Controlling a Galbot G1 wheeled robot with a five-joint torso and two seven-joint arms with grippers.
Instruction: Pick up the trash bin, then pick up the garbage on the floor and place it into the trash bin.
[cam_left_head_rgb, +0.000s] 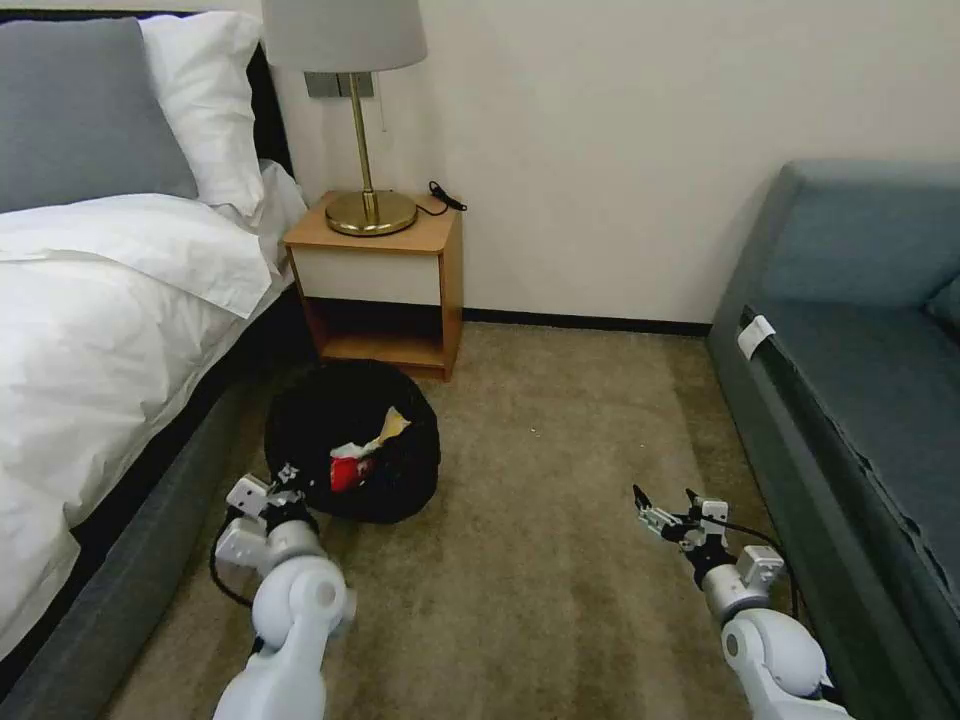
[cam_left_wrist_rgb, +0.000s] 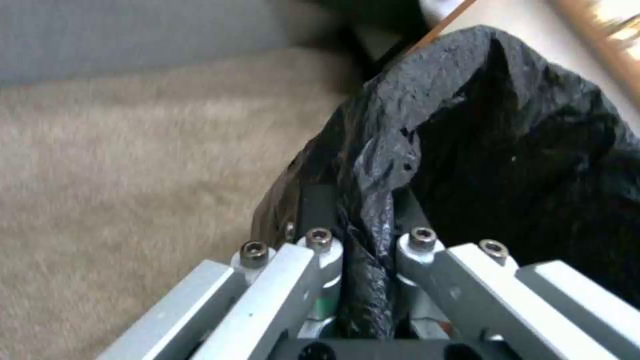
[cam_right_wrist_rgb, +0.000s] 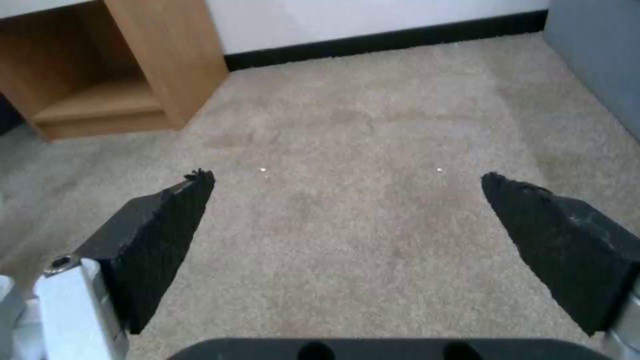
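The trash bin (cam_left_head_rgb: 390, 420), lined with a glossy black bag, sits low beside the bed in the head view. Inside it I see garbage: a red-and-white packet (cam_left_head_rgb: 346, 470) and a yellow-brown wrapper (cam_left_head_rgb: 390, 425). My left gripper (cam_left_head_rgb: 285, 478) is at the bin's near rim, shut on the rim and its bag liner (cam_left_wrist_rgb: 370, 210); the black plastic is pinched between the fingers (cam_left_wrist_rgb: 320, 240). My right gripper (cam_left_head_rgb: 665, 497) hovers open over bare carpet to the right of the bin, its black fingertips (cam_right_wrist_rgb: 180, 200) wide apart with nothing between them.
A bed (cam_left_head_rgb: 100, 330) with white bedding runs along the left. A wooden nightstand (cam_left_head_rgb: 385, 290) with a brass lamp (cam_left_head_rgb: 368, 190) stands behind the bin. A grey-blue sofa (cam_left_head_rgb: 860, 380) lines the right. Beige carpet (cam_left_head_rgb: 560, 520) lies between.
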